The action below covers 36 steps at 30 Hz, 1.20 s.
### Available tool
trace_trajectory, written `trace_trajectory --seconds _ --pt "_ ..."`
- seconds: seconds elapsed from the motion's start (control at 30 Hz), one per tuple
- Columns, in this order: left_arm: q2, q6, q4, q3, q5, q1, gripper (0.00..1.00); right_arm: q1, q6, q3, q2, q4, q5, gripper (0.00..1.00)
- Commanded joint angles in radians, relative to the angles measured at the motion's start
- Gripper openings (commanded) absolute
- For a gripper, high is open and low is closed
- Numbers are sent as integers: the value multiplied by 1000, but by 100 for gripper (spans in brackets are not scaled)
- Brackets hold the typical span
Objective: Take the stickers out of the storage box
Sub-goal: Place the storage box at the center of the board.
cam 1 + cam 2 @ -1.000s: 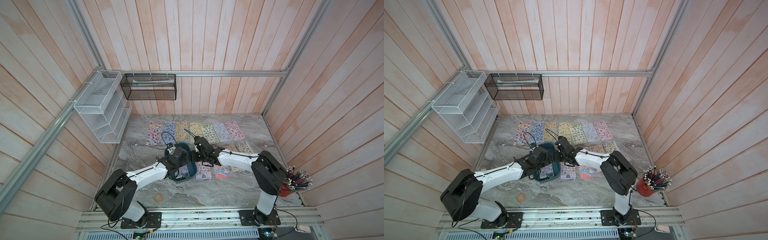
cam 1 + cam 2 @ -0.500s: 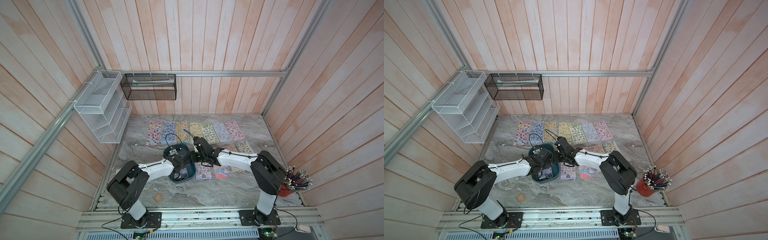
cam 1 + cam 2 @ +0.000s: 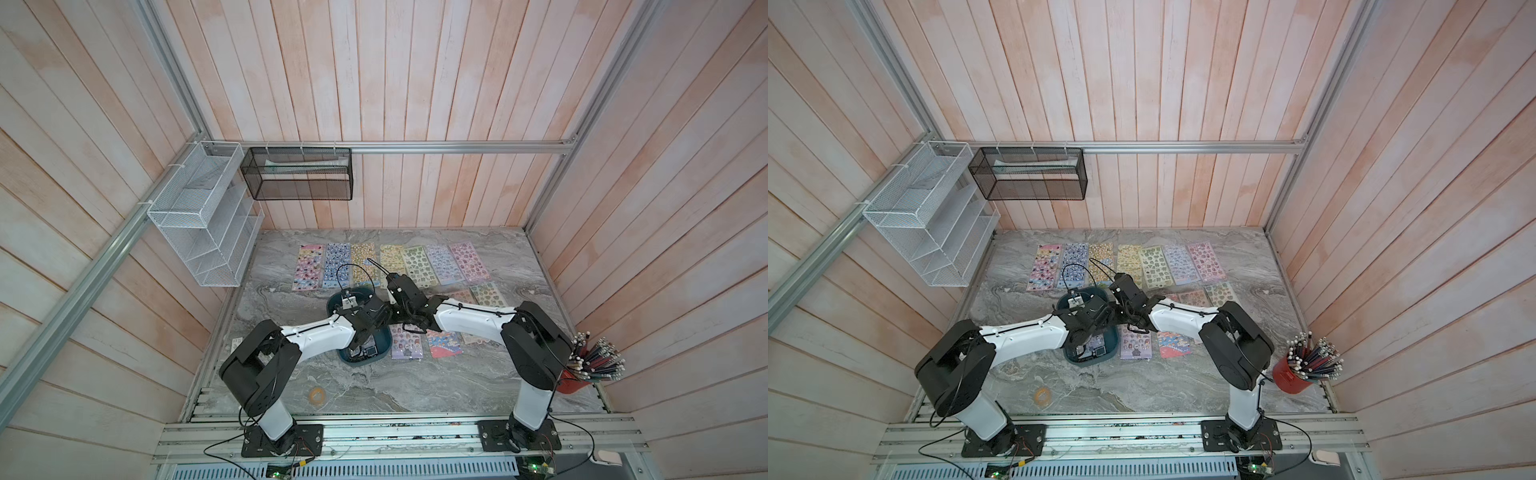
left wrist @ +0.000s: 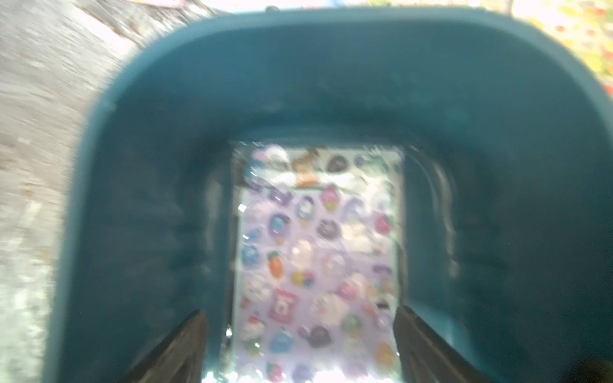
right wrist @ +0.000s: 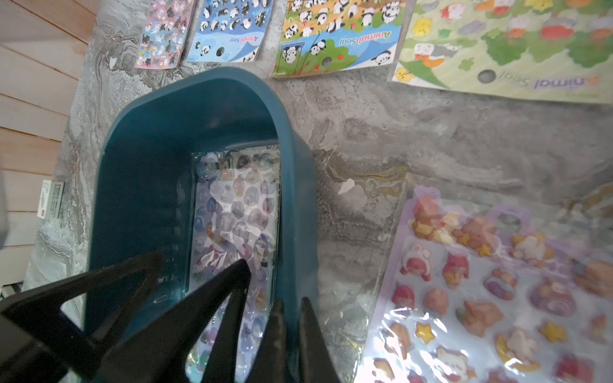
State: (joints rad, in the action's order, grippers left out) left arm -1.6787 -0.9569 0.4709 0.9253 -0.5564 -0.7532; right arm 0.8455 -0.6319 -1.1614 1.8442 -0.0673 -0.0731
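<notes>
At the bottom of the shallow dark teal plastic storage box (image 5: pixel 139 199) lies a glossy lilac sticker sheet (image 5: pixel 235 232), flat on top of at least one other and filling most of the space between the walls. Above it, inside the box, the left gripper (image 4: pixel 298 311) stands spread wide, one finger to each side of the sheet, holding nothing. The blurred wrist view does not show whether the fingers touch the floor. The right gripper (image 5: pixel 292 305) is pressed together on the box's thin side wall, pinching it. Outside, other pastel sticker sheets (image 3: pixel 390 266) lie spread over the grey marbled worktop (image 3: pixel 374 382), some just beside the box.

The likely trouble is the pickup. A slick sheet lying flat offers no edge, so closing fingers may skid over the film or buckle it. The walls stand close to the fingers, and a knock could shove the box. If the right gripper's narrow pinch slips, the box may slide or tip onto the neighbouring sheets. Both grippers work close together at the same end and could collide.
</notes>
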Motion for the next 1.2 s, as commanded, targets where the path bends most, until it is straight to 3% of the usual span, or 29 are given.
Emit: trace_trajectory --seconds 0.0,0.2,0.6,1.17 --pt "-62 -30 87 11 -81 2 91 -5 11 -18 18 6 16 0" --pt "-108 -11 70 40 -33 20 93 -5 13 -15 17 5 16 0" --pt "-73 31 -210 -116 270 131 93 -5 14 -21 20 3 17 0" --pt "30 17 -637 -340 489 151 90 -5 14 -11 18 -2 23 0"
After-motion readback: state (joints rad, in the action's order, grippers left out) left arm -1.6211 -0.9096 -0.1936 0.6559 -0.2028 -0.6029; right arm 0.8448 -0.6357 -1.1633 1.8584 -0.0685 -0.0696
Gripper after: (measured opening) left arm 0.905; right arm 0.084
